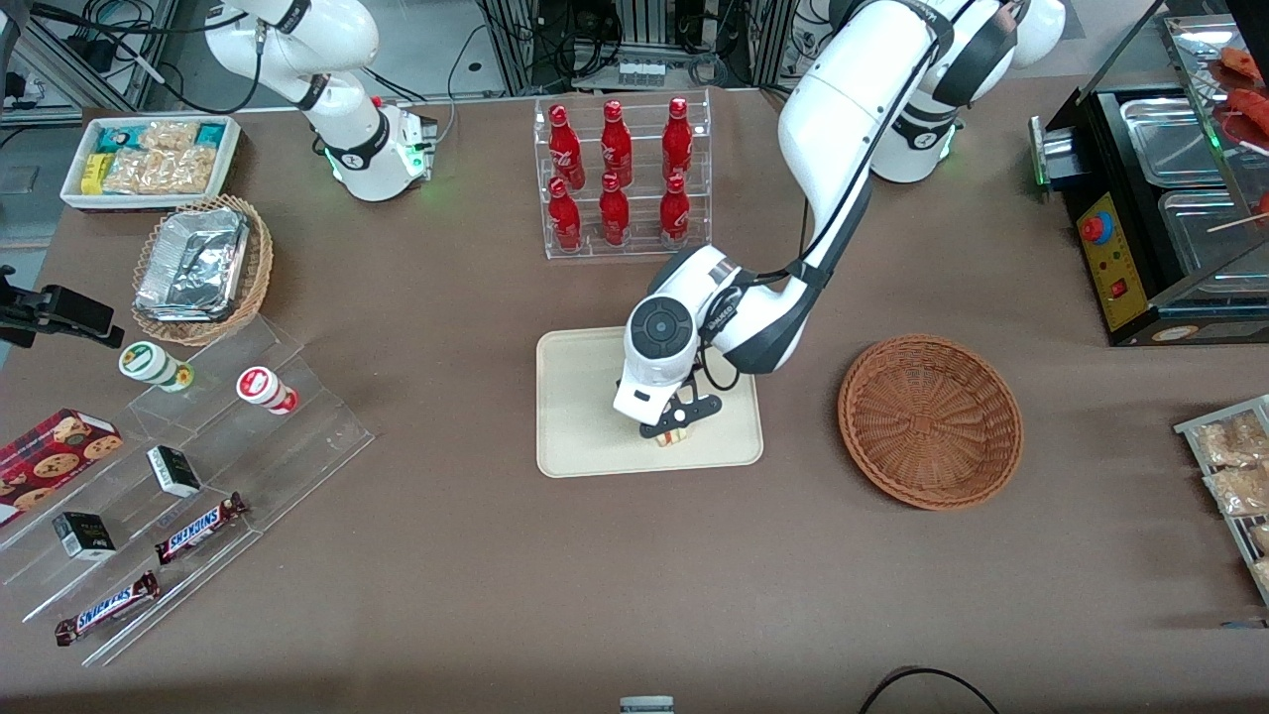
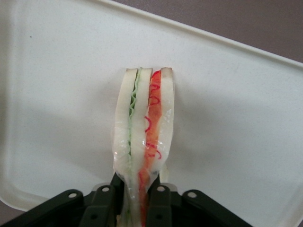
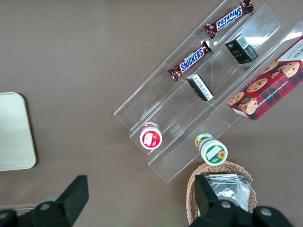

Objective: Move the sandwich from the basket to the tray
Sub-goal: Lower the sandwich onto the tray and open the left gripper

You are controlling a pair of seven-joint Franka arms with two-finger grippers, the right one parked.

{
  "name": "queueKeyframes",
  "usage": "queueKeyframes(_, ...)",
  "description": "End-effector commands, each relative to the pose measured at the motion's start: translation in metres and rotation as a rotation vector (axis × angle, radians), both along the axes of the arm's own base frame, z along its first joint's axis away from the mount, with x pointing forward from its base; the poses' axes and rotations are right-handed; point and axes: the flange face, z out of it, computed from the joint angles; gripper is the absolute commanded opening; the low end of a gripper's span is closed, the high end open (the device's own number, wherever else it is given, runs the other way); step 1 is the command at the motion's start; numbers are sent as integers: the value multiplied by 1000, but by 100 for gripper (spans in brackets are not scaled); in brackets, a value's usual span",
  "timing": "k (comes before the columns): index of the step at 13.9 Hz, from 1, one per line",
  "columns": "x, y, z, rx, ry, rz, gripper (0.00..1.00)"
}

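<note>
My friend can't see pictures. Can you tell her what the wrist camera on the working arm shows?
The gripper pinches a wrapped sandwich standing on its edge over the cream tray. Green and red-orange filling stripes show between pale bread slices.

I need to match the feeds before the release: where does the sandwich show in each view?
Front view: the sandwich sits under the gripper, over the tray, at its edge nearer the camera.
Left wrist view: the sandwich is pinched between the fingers, tray beneath.
Right wrist view: not in it; only a tray corner shows.
Shared landmark: the tray.
</note>
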Motion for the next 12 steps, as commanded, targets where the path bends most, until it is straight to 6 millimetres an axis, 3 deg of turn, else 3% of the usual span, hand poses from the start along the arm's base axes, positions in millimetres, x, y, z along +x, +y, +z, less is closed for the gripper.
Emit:
queueKeyframes(1,4,-6,6,0,-23,-1,100)
queueKeyframes(3,3,-6,20,0,-25,-5,100)
queueKeyframes(8,-3,3,115,-8,-38,-57,100)
queueKeyframes(11,-11,22,173,7,-27,-205,100)
queueKeyframes(12,-2,44,185,14,-15,-202,100)
